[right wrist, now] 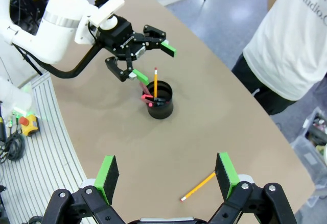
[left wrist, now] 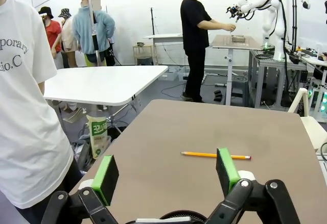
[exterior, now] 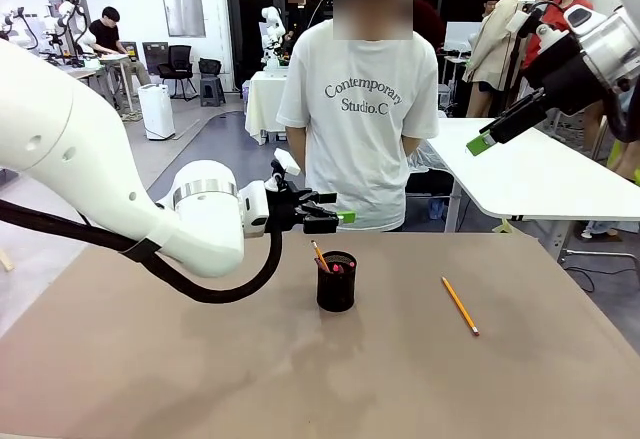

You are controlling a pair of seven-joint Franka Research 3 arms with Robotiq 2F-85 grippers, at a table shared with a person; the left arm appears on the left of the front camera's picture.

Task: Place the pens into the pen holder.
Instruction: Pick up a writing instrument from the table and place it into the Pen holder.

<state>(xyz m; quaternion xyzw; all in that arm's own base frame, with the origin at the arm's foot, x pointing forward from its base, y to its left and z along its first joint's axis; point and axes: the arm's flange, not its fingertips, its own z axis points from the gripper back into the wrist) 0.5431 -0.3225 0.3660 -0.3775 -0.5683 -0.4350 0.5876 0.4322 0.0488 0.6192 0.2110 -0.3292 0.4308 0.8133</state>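
Left gripper hangs just above and behind the pen holder, jaws spread wide, nothing between them. In the holder an orange pencil stands leaning on the rim, with pinkish-red pens beside it. A loose pencil lies flat on the brown table, well off to the holder's right. Right gripper is raised high over that side, jaws apart and empty

Matt tabletop, matt black pen holder
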